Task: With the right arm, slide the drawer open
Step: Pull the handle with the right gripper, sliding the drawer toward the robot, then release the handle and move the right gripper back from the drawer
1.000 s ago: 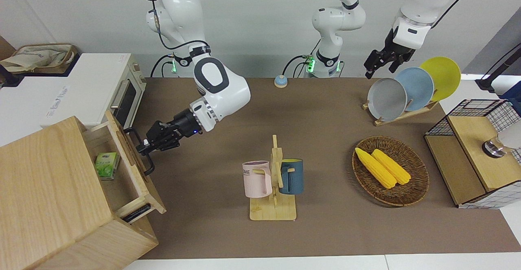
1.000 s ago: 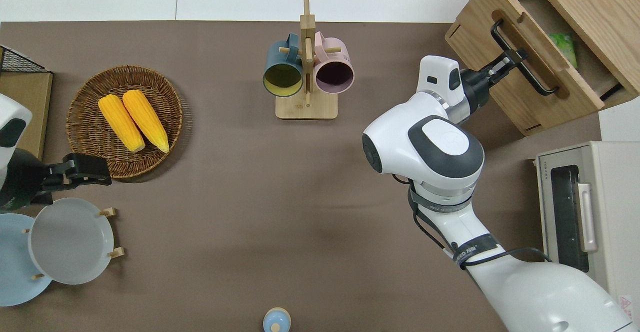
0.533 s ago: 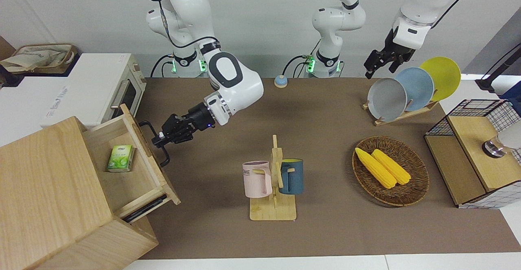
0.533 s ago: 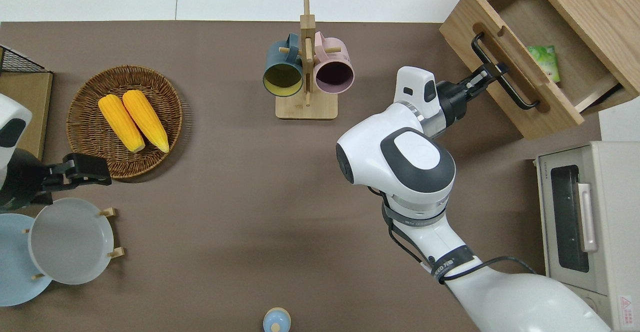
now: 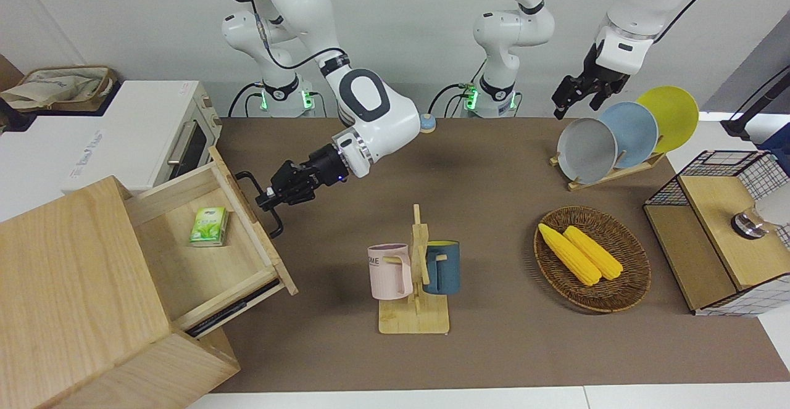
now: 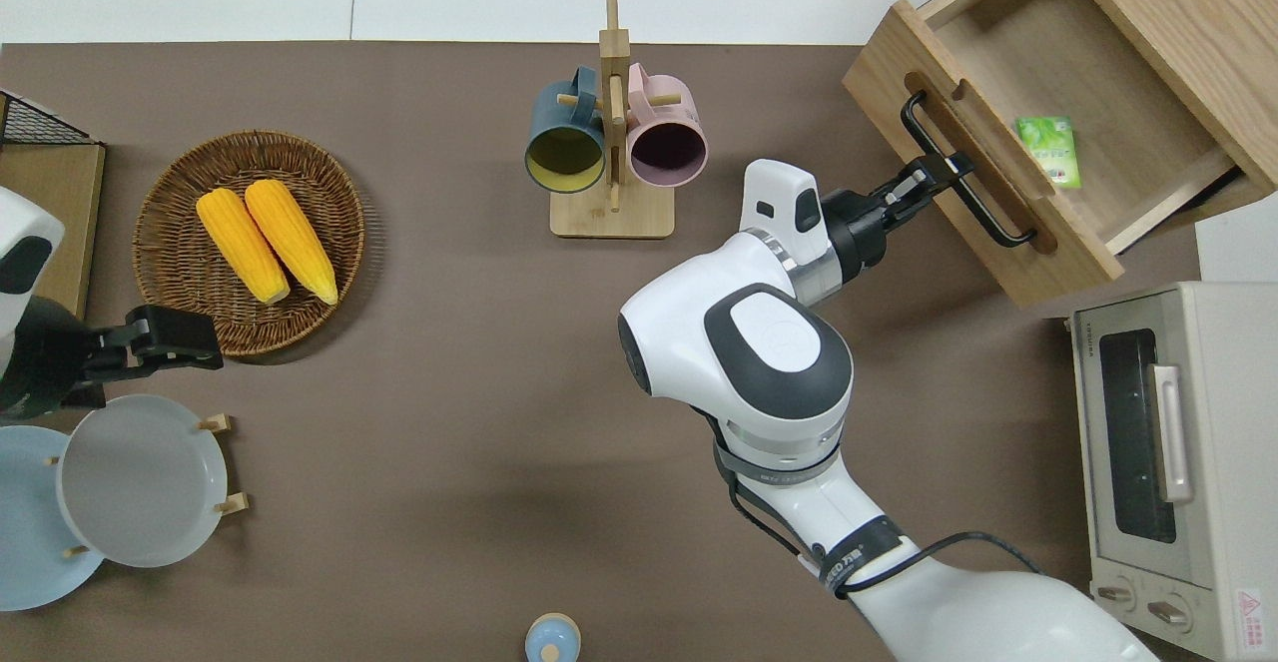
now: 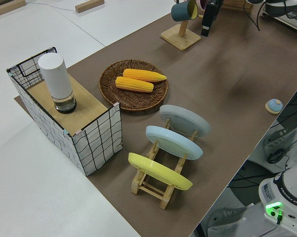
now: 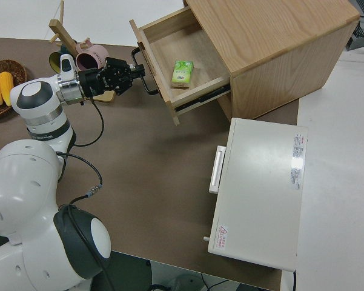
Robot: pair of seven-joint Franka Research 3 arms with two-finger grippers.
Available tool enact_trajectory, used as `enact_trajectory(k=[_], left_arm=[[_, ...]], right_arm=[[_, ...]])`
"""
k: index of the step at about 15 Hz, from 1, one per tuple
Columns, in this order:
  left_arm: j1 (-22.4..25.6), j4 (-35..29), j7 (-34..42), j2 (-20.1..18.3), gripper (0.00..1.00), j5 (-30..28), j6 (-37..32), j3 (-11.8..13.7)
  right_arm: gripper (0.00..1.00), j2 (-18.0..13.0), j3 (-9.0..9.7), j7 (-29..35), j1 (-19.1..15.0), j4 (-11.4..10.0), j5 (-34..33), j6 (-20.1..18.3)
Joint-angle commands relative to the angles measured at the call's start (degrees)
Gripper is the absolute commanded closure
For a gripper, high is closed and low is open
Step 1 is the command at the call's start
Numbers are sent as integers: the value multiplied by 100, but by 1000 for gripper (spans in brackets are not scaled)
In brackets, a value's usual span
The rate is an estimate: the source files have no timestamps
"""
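The light-wood drawer point(image 5: 245, 208) stands pulled well out of the big pale wooden box point(image 5: 74, 273) at the right arm's end of the table. My right gripper point(image 5: 270, 198) is shut on the drawer's black bar handle point(image 5: 247, 177), near the middle of the bar. From overhead, the right gripper point(image 6: 939, 171) meets the handle point(image 6: 998, 228) from the table's middle. A small green carton point(image 6: 1048, 138) lies on the drawer floor point(image 6: 1128, 143). In the right side view the gripper point(image 8: 133, 71) holds the handle of the drawer point(image 8: 163, 42). My left arm is parked.
A white toaster oven point(image 5: 142, 137) stands beside the box, nearer to the robots. A mug rack point(image 5: 415, 273) with a pink and a blue mug is mid-table. Toward the left arm's end are a corn basket point(image 5: 592, 258), a plate rack point(image 5: 617, 137) and a wire shelf point(image 5: 722, 230).
My right gripper has drawn the handle toward the middle of the table. The drawer has slid farther out of the box, uncovering more of its floor and the green carton.
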Motion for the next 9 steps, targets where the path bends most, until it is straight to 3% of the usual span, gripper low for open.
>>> enact_trajectory(k=[1,9], left_arm=[[-7,21,51,-48,7,-5,-89,25],[-7,21,51,-48,7,-5,-97,25]], right_arm=[[988,-58,195,-559,143,318,53,-390],[978,-58,441,-551,398,398,449,-918]])
